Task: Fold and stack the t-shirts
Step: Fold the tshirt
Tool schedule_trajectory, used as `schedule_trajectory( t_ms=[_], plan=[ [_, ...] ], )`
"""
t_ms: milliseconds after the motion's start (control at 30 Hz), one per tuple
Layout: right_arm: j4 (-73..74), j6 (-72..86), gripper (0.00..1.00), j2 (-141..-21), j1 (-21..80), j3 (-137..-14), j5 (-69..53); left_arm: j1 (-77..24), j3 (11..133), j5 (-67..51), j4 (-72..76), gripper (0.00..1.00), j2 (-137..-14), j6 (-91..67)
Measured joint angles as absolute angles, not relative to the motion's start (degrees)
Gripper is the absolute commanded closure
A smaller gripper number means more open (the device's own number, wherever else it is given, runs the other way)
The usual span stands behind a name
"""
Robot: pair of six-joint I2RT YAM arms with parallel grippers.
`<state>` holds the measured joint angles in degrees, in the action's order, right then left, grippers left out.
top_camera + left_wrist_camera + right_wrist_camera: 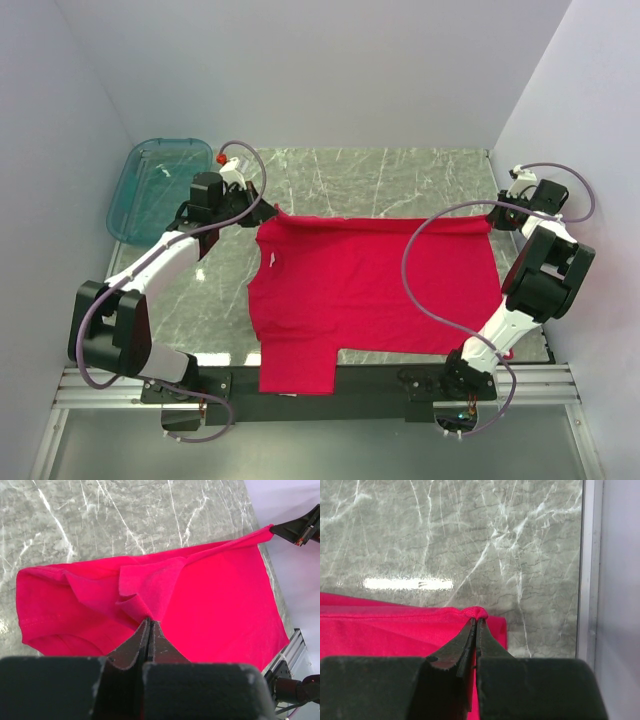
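The crimson t-shirt [375,290] lies spread across the middle of the marble table [400,175]. In the top view its neck label [270,262] is toward the left, and one sleeve [297,370] drapes over the near edge at lower centre. The far edge runs left to right, stretched straight between the two arms. The left jaws are closed on a bunched fold of fabric at its left end, and the right jaws are closed on its right-hand corner. From both, the shirt's body lies toward the bottom of the frame. The next move is probably to open the right jaws and let go of the right-hand corner. The teal tub [150,185] sits apart at upper left.
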<state>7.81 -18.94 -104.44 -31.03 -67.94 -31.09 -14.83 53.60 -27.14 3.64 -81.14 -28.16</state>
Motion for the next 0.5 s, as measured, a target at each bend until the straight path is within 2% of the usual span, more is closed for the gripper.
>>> schedule_trajectory(
  t_ms=[500],
  plan=[
    [7.8, -18.9, 0.96, -104.4, -31.0, -67.9, -30.9, -15.4, 51.4, -27.1, 3.8, 1.00, -78.9, -28.4]
  ],
)
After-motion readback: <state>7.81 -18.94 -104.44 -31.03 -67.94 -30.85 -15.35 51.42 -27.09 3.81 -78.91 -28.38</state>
